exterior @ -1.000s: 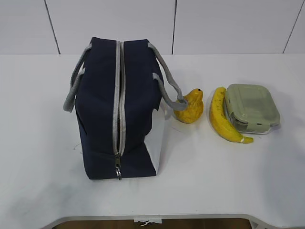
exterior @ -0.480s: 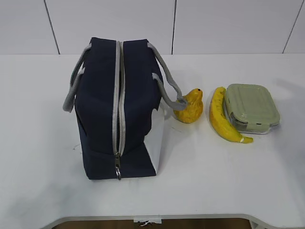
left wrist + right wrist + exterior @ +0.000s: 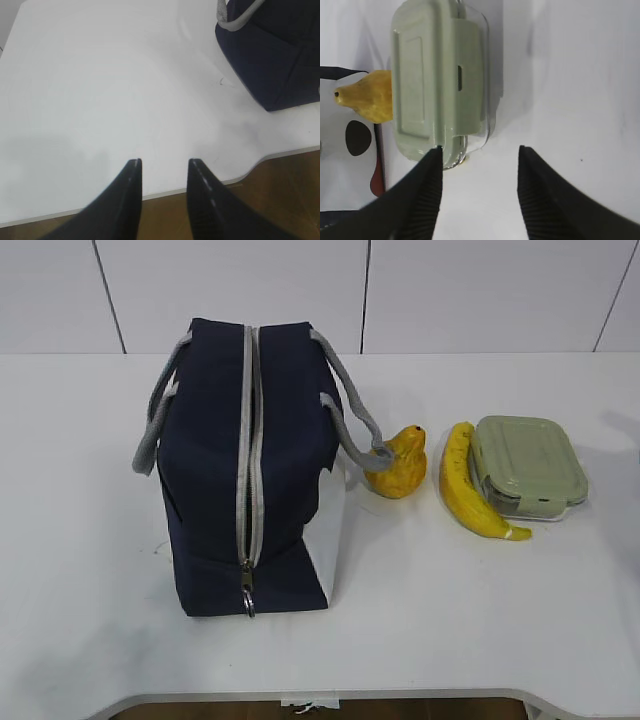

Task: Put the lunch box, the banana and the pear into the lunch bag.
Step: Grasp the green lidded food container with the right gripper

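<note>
The navy lunch bag point(image 3: 250, 480) stands left of centre with its grey zipper point(image 3: 247, 440) undone and the ring pull point(image 3: 247, 602) at the near end. The yellow pear point(image 3: 398, 465) lies beside the bag's right handle. The banana point(image 3: 470, 485) lies against the green-lidded lunch box point(image 3: 527, 465). Neither gripper shows in the exterior view. My left gripper point(image 3: 165, 162) is open and empty over the table's front edge, left of the bag's corner point(image 3: 275, 55). My right gripper point(image 3: 480, 148) is open and empty just short of the lunch box point(image 3: 437, 80), with the pear point(image 3: 367, 97) beyond it.
The white table point(image 3: 470, 610) ends in a curved front edge point(image 3: 235, 177) close under my left gripper. The bag's grey rope handles point(image 3: 350, 410) hang down on both sides, and the right one reaches the pear. A white wall runs behind the table.
Nothing on the table has moved. Only a faint shadow at the table's right edge has shifted.
</note>
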Robot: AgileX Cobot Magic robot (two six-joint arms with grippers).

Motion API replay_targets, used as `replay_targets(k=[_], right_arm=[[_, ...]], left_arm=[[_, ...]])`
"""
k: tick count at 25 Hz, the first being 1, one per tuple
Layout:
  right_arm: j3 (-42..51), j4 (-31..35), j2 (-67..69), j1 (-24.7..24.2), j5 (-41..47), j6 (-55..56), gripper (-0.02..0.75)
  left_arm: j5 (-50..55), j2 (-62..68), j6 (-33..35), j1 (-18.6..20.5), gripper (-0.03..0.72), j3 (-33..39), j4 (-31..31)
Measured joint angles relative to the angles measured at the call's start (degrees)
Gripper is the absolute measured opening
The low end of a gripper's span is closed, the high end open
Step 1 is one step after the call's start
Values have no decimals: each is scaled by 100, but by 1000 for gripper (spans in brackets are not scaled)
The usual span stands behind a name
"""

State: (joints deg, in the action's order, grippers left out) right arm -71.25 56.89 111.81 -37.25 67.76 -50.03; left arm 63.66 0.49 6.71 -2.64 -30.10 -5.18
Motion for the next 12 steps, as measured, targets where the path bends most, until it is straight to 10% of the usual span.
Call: replay_targets(k=[3,7,12], right_arm=[[0,179,4,0,0,0,401],[-24,611,112,77,0,-128,618],[-399,671,542,307,0,-308,647]], left_arm=[[0,0,0,0,240,0,0],[0,0,0,0,240,0,0],[0,0,0,0,240,0,0]])
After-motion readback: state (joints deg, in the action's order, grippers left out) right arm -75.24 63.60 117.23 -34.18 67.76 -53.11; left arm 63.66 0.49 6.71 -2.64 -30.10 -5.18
